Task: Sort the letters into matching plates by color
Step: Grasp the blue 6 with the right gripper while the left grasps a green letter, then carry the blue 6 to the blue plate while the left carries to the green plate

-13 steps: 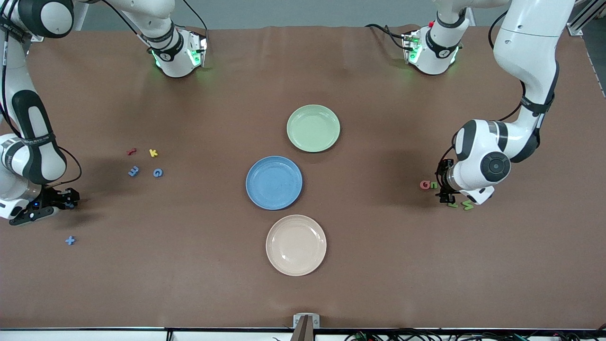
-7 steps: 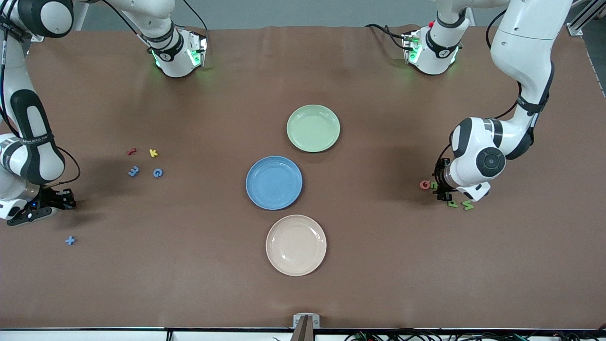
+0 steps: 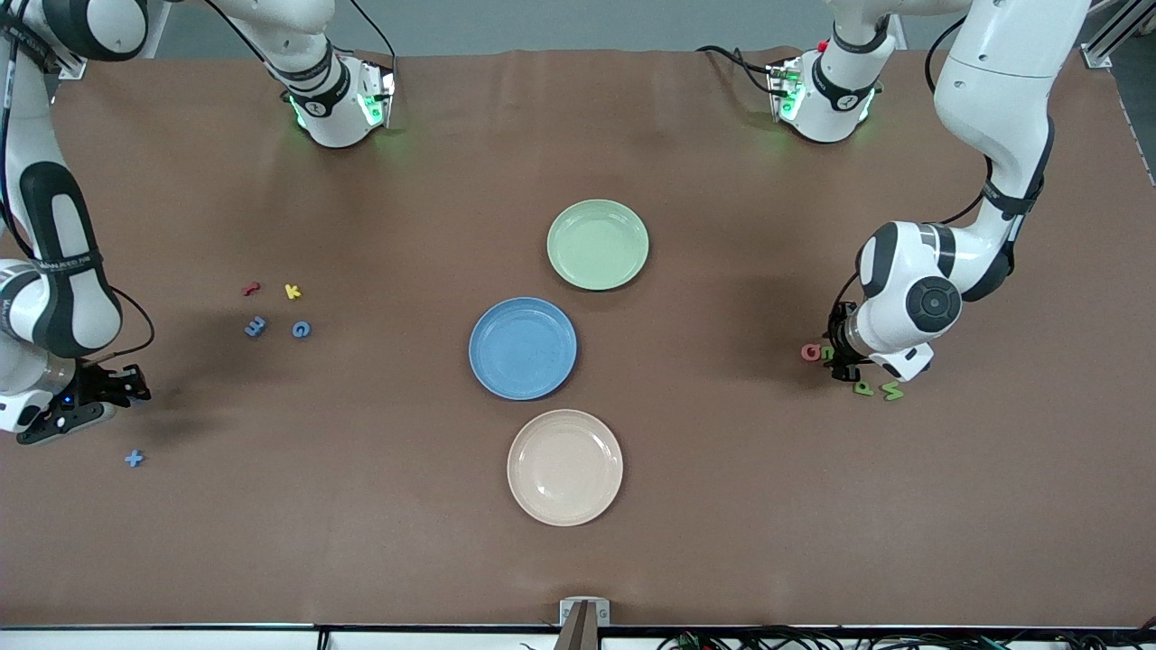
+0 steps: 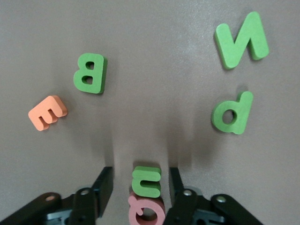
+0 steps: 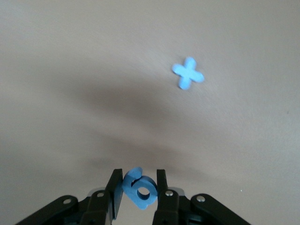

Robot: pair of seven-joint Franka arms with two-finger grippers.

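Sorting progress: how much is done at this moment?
Nothing is sorted: the blue plate and green plate are empty. The right gripper holds a blue 6; the left gripper straddles a green letter. Every other blue and green piece remains on the table.

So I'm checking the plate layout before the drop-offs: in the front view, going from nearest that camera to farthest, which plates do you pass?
beige plate → blue plate → green plate
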